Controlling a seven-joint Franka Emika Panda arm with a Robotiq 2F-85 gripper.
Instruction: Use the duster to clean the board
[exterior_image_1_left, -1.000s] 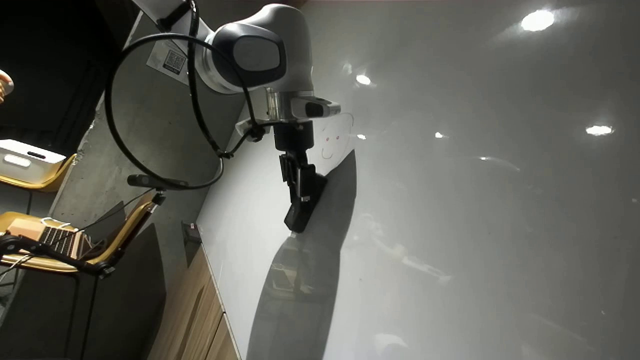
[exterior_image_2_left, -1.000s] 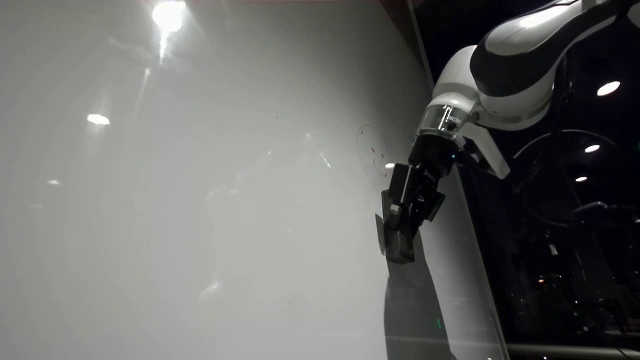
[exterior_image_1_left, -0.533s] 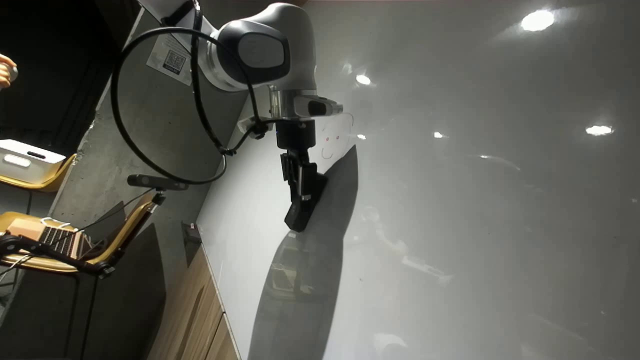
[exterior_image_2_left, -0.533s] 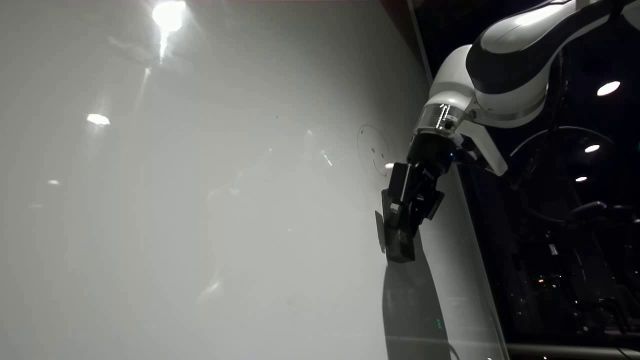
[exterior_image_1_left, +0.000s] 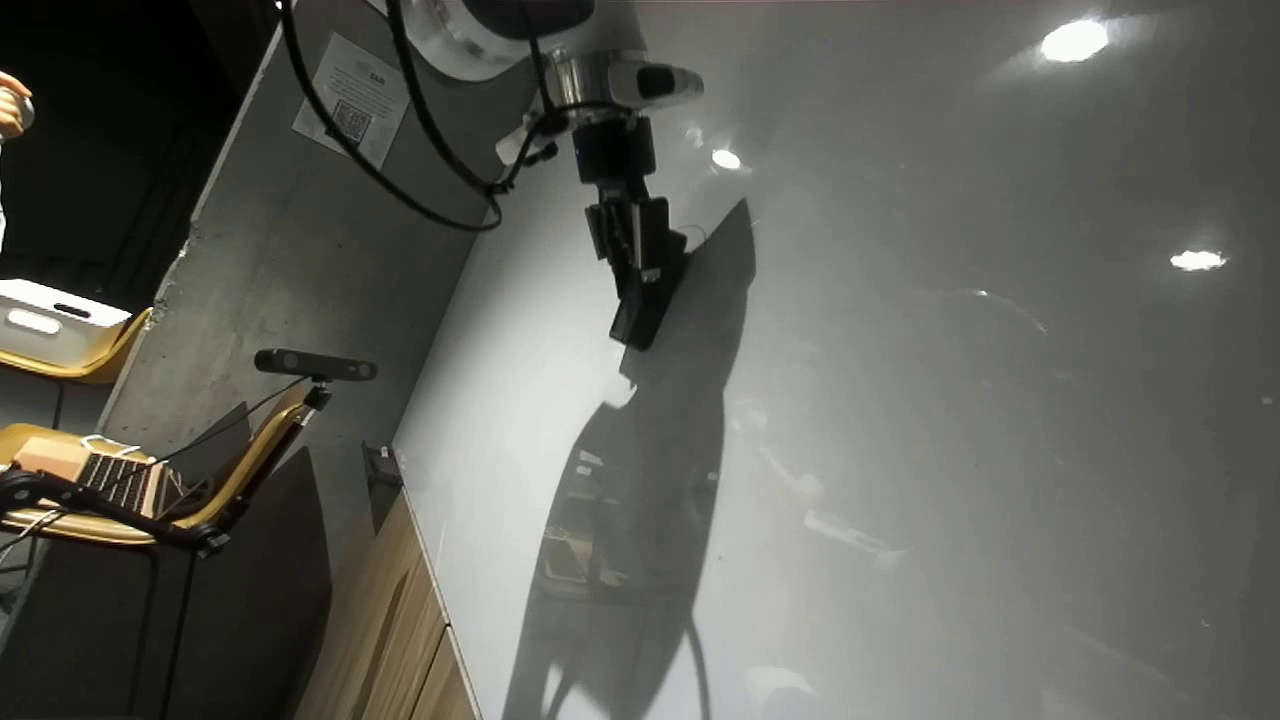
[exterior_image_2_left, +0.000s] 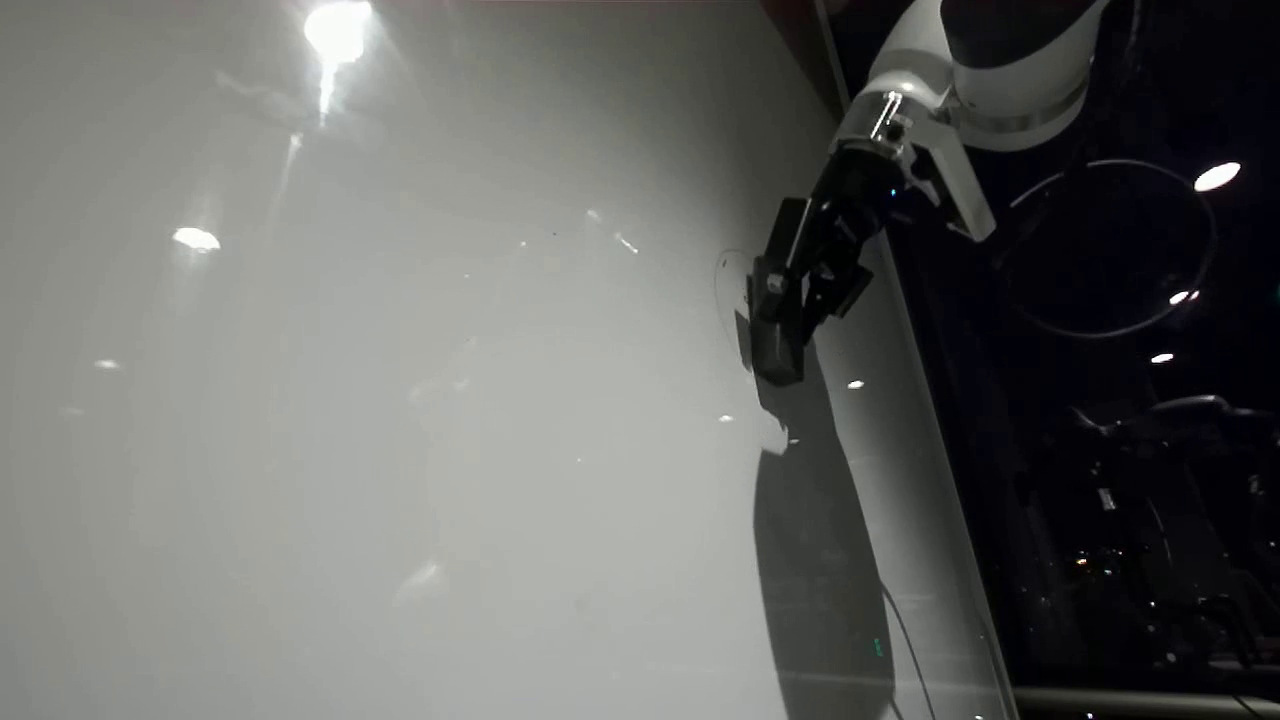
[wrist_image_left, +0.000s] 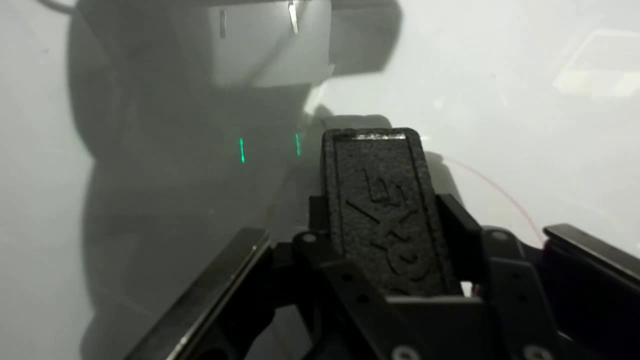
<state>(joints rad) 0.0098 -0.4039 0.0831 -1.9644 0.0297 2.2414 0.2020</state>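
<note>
The duster (wrist_image_left: 382, 200) is a dark oblong block with carved lettering on its back. My gripper (wrist_image_left: 387, 227) is shut on it, one finger on each long side. In both exterior views the duster (exterior_image_1_left: 640, 320) (exterior_image_2_left: 777, 355) lies along the glossy white board (exterior_image_1_left: 900, 420) (exterior_image_2_left: 450, 480), tilted; I cannot tell whether its whole face touches. The gripper and duster hide most of a drawn face on the board. Part of its thin outline (exterior_image_2_left: 718, 290) shows in an exterior view, and a faint red curve (wrist_image_left: 505, 192) shows right of the duster in the wrist view.
A grey wall (exterior_image_1_left: 270, 250) with a paper sheet (exterior_image_1_left: 365, 95) meets the board's edge. A camera on a stand (exterior_image_1_left: 315, 364) and a chair with a laptop (exterior_image_1_left: 110, 475) stand beside it. A cable (exterior_image_1_left: 400, 205) loops from the arm. Wood panels (exterior_image_1_left: 390, 620) border the board.
The arm has moved up in both exterior views, carrying the duster from below the drawn face onto it. The face's eyes and mouth, visible before, are now covered or gone from view.
</note>
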